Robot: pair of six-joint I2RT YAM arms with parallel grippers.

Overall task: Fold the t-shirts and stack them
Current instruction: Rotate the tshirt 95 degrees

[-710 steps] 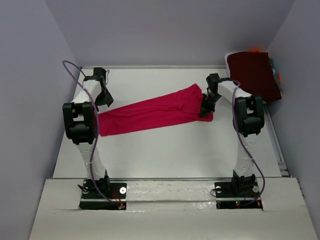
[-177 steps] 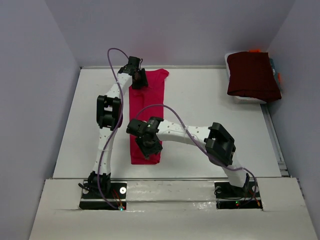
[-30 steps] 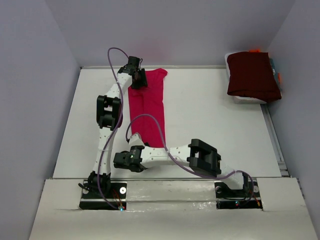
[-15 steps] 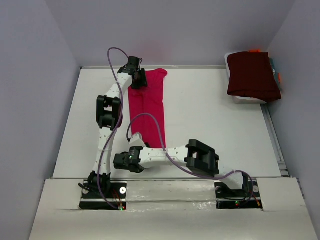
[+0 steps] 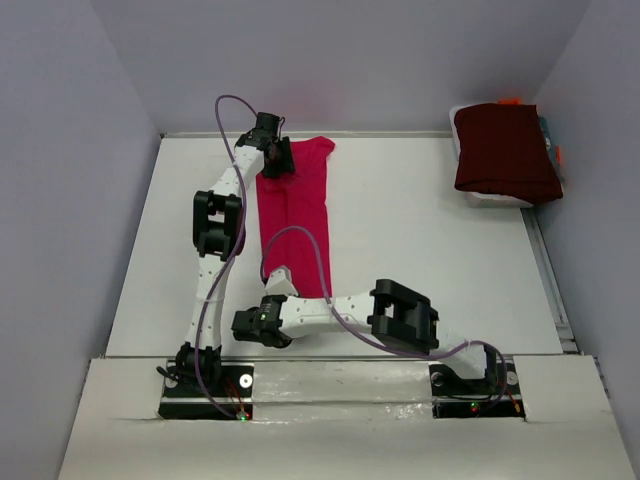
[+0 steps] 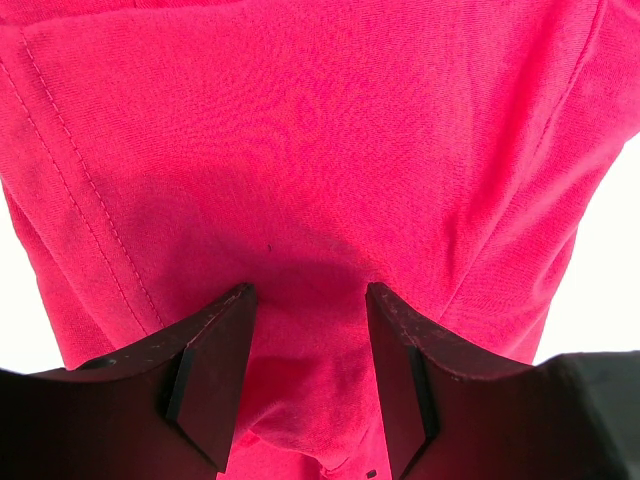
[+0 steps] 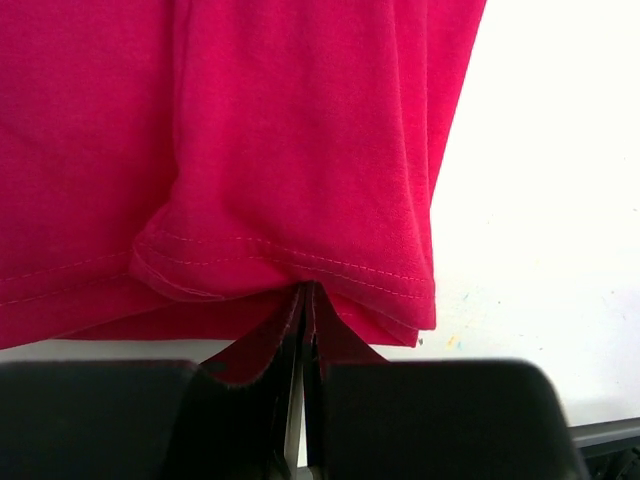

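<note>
From the top camera, my left arm stretches up the table (image 5: 430,250) to its far edge, with the left claw (image 5: 272,160) down on the far end of the crimson-pink t-shirt (image 5: 300,215). The shirt lies as one long narrow strip running far to near on the table's left half. My right arm is folded low along the near edge, forearm reaching leftward, and the right claw (image 5: 250,325) sits at the strip's near end. That end is mostly hidden under the forearm. A folded maroon t-shirt (image 5: 505,150) sits at the far right corner, well apart, on something pale I cannot identify. I count two arms and two tees.

From the left wrist camera, the left claw (image 6: 307,300) has its fingers standing apart, tips against the crimson-pink t-shirt (image 6: 300,130), which fills nearly the whole view.

From the right wrist camera, the right claw (image 7: 303,305) is pressed together, empty, its tips just at the stitched hem of the crimson-pink t-shirt (image 7: 300,130). Bare table (image 7: 540,200) shows on the right. The fingers' lower parts are blurred.
</note>
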